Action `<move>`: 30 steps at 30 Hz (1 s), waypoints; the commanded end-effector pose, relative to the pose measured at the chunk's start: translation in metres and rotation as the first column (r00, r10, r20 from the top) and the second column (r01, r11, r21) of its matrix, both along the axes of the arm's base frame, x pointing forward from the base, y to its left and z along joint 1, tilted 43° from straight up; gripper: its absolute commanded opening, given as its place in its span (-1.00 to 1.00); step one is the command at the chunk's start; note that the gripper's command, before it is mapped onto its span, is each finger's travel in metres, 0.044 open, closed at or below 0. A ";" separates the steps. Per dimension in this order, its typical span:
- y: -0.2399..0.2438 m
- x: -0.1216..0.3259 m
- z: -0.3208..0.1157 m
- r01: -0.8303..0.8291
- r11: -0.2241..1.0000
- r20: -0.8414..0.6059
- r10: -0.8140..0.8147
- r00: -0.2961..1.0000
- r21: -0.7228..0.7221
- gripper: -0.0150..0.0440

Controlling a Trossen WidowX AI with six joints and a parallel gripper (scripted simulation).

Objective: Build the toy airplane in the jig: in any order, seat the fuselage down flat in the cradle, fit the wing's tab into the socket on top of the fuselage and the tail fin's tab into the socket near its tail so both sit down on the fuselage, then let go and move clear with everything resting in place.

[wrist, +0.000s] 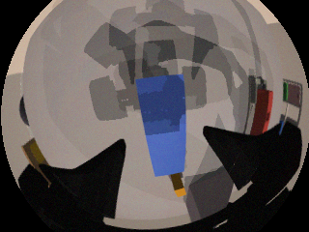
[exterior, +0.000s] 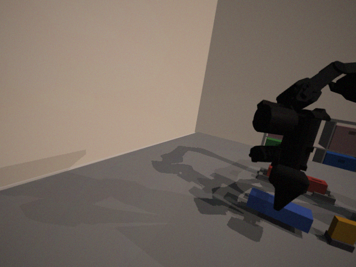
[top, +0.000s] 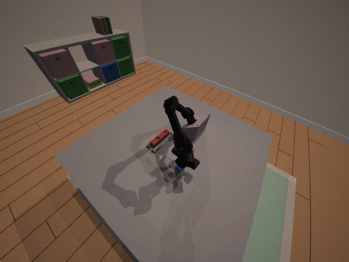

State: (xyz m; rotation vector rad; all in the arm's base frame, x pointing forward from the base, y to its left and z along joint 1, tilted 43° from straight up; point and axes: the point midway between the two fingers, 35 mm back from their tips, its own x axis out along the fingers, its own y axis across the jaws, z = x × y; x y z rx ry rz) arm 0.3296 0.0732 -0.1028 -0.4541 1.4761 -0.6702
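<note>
The red fuselage (top: 160,138) (exterior: 316,185) (wrist: 262,112) lies along the grey cradle (top: 154,150) (exterior: 325,198), two dark sockets on top. Whether it sits fully flat is too small to tell. The blue wing (top: 179,168) (exterior: 296,214) (wrist: 169,152) lies apart from it, over a dark support. The yellow tail fin (top: 193,148) (exterior: 342,230) (wrist: 180,192) stands in a dark holder beyond one wing end. My gripper (wrist: 165,137) is open and empty, pointing down above the wing, with its fingers to either side in the wrist view. The wing's underside is hidden.
The arm's base stands by a pinkish-grey wedge block (top: 194,131), near the fin and one end of the cradle. The cradle and fuselage run roughly alongside the wing. A shelf (top: 70,41) with coloured bins stands far behind.
</note>
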 end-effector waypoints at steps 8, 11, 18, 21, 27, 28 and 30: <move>-0.015 -0.005 -0.016 -0.006 1.000 -0.014 0.006 1.000 -0.012 1.00; -0.018 -0.005 -0.019 -0.006 1.000 -0.014 0.006 1.000 -0.012 1.00; -0.018 -0.005 -0.020 -0.006 1.000 -0.014 0.006 1.000 -0.012 0.64; -0.018 -0.005 -0.020 -0.006 1.000 -0.014 0.006 1.000 -0.012 0.38; -0.018 -0.005 -0.020 -0.006 1.000 -0.014 0.006 1.000 -0.012 0.11; -0.018 -0.005 -0.020 -0.006 1.000 -0.014 0.006 1.000 -0.012 0.09; -0.018 -0.005 -0.020 -0.006 1.000 -0.014 0.006 1.000 -0.012 0.04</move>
